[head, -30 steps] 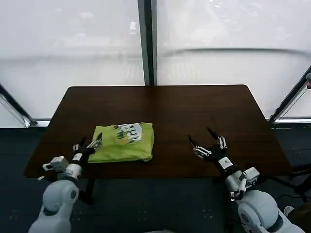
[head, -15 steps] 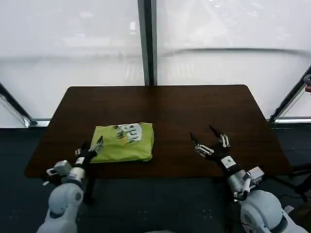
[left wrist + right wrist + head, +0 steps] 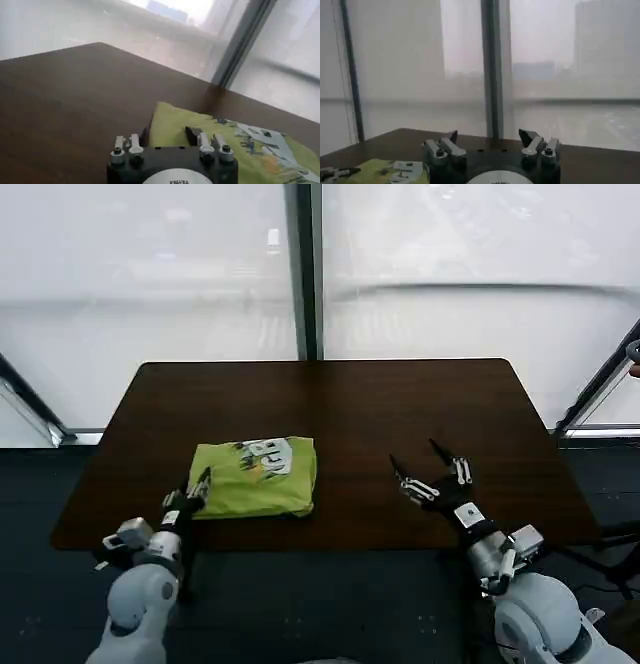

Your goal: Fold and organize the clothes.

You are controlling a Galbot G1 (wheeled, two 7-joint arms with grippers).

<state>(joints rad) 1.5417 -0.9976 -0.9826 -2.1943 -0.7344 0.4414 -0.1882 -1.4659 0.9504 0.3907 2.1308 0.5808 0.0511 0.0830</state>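
The clothes are one lime yellow-green T-shirt (image 3: 255, 476), folded into a compact rectangle on the left half of the dark brown table (image 3: 340, 399). A white printed patch shows on its top. My left gripper (image 3: 190, 492) is open at the shirt's near left corner, low over the table edge, holding nothing. In the left wrist view the shirt (image 3: 220, 145) lies just beyond the left gripper (image 3: 170, 135). My right gripper (image 3: 415, 460) is open and empty above bare wood on the right half, well apart from the shirt. The right wrist view shows the right gripper (image 3: 489, 136) and the shirt (image 3: 375, 171) at the lower left.
The table's near edge (image 3: 330, 542) runs just behind both grippers. A window wall with a dark vertical post (image 3: 302, 274) stands behind the table. Bare wood lies between the shirt and the right gripper and along the far side.
The left arm has drawn back toward the near edge and shifted slightly right, its gripper still at the shirt's corner. The right gripper has slid forward a little. The shirt has not moved.
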